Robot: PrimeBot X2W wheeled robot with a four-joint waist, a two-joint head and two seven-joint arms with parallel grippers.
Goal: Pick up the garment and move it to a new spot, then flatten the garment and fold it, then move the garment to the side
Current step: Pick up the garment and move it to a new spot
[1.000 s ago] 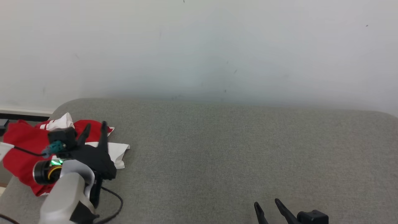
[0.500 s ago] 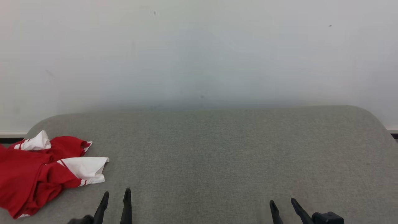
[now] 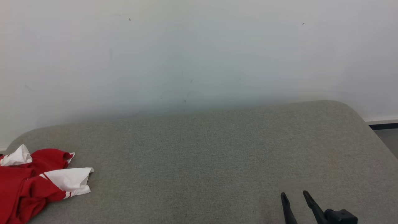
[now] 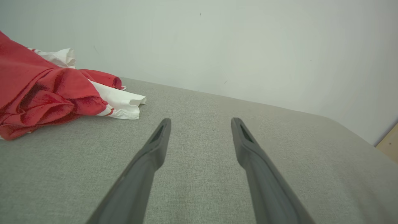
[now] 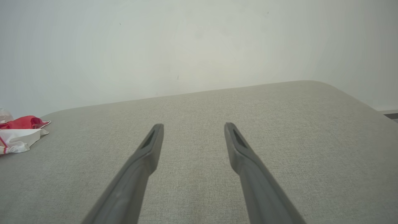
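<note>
My left gripper (image 4: 200,123): fingers spread wide, holding nothing, over the grey cushion (image 4: 202,186). My right gripper (image 3: 294,195): same, at 5 o'clock in the head view. Garment (image 3: 34,183): red-and-white, crumpled at 8 o'clock on the cushion, apart from both.

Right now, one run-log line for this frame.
garment: bunched, unfolded, left end of grey surface | left gripper: open, empty, apart from garment | right gripper: open, empty, over grey surface
</note>
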